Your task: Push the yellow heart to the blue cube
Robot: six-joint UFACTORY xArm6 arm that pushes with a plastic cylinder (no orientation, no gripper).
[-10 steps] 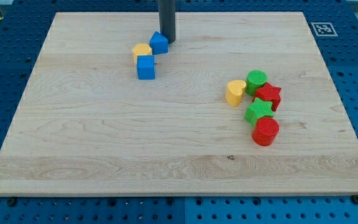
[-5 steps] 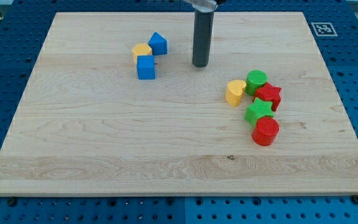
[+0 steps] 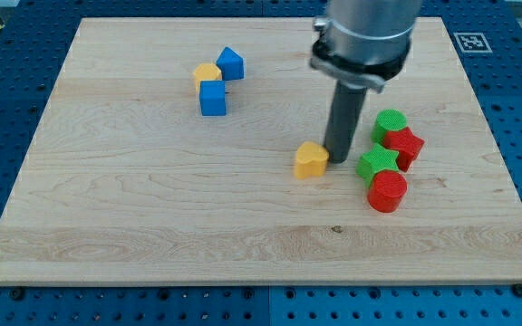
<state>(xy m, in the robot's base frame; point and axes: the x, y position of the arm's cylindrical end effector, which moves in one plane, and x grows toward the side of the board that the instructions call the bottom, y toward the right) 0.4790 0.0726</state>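
**Rod tip meets yellow heart at mid-board**

A red cylinder (image 3: 387,191) sits nearest the view's bottom on the wooden board (image 3: 152,235), at the foot of a cluster on the view's right. Touching it from above is a green star (image 3: 377,163), with a red star (image 3: 405,145) just beside that to the right and a green cylinder (image 3: 389,123) at the cluster's top. The yellow heart (image 3: 311,159) lies apart from this group, to its left near the board's middle. My tip (image 3: 338,160) stands against the heart's right side, between the heart and the green star; the arm carries no claw, only the straight dark rod, so there is nothing to open or close. Well apart, toward the view's upper left, the blue cube (image 3: 212,98) rests with a yellow block (image 3: 206,74), shape unclear, touching its top edge, and a second blue block (image 3: 231,62), peaked like a wedge, just to that one's right. A bare stretch of board separates the heart from the blue cube. A black-and-white marker (image 3: 472,42) lies just off the board's far right corner.
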